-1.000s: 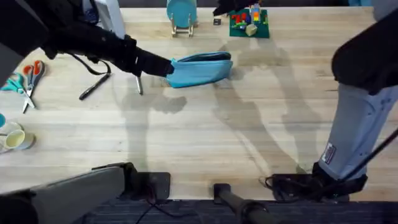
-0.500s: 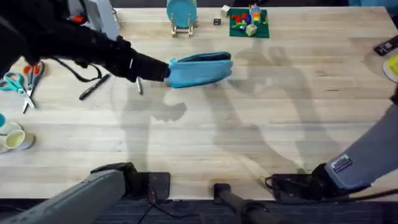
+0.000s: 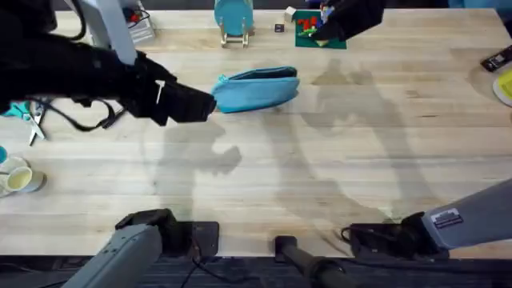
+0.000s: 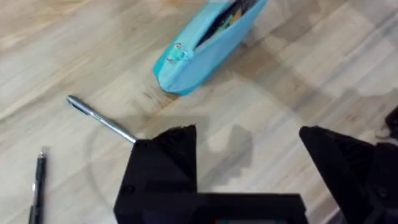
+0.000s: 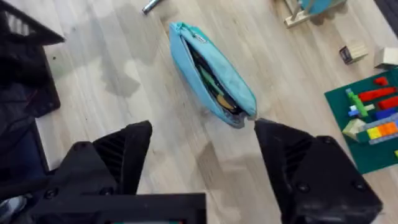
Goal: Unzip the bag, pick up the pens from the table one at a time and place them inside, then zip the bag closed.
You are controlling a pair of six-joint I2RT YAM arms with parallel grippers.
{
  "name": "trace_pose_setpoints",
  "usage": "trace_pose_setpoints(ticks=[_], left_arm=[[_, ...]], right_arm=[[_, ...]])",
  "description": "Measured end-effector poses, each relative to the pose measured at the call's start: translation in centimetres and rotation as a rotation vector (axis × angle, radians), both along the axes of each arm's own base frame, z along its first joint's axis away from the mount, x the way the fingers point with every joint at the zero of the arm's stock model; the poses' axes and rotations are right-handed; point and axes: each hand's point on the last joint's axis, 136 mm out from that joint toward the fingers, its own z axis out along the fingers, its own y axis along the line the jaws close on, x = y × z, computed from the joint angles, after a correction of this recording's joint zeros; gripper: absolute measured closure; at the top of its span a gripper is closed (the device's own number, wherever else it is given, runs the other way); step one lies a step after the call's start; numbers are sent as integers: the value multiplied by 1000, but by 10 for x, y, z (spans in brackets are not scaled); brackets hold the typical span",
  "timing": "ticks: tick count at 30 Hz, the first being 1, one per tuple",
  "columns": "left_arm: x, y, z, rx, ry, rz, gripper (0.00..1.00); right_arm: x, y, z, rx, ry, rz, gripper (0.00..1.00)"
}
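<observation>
We see the bag [image 3: 258, 89] lying on the table [image 3: 336, 168] at the same far-centre spot as a second ago, its zipper already open: the right wrist view looks down into the gap [image 5: 211, 78] with something dark and orange inside. The left gripper [image 3: 210, 104] now hangs just beside the bag's left end, a little farther back from it than half a second ago, and its arm covers more of the table to the left. From its wrist camera its fingers [image 4: 168, 165] stand wide apart with nothing between them. The silver-grey pen [image 4: 99, 118] lies on the wood just ahead of one finger, and the black pen [image 4: 38, 183] farther out. The right gripper [image 3: 324, 32] has swung up to the far edge, over the green block board [image 3: 336, 40]; its fingers [image 5: 134, 155] are spread wide, empty.
</observation>
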Motion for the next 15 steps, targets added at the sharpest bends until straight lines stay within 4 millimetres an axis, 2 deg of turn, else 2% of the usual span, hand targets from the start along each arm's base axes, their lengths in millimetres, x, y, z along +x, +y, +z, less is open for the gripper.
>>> trace_pose_setpoints(ticks=[2, 8, 10, 15], left_arm=[[-7, -1, 2, 0, 4, 1, 5], [-14, -2, 8, 6, -21, 1, 6], [-14, -2, 8, 6, -23, 1, 6], [-14, -2, 8, 6, -21, 1, 5]], right_arm=[[1, 0, -6, -4, 5, 0, 109], [3, -1, -11, -18, -19, 25, 928], [6, -1, -10, -20, -37, 31, 966], [10, 0, -9, -36, -110, 87, 971]])
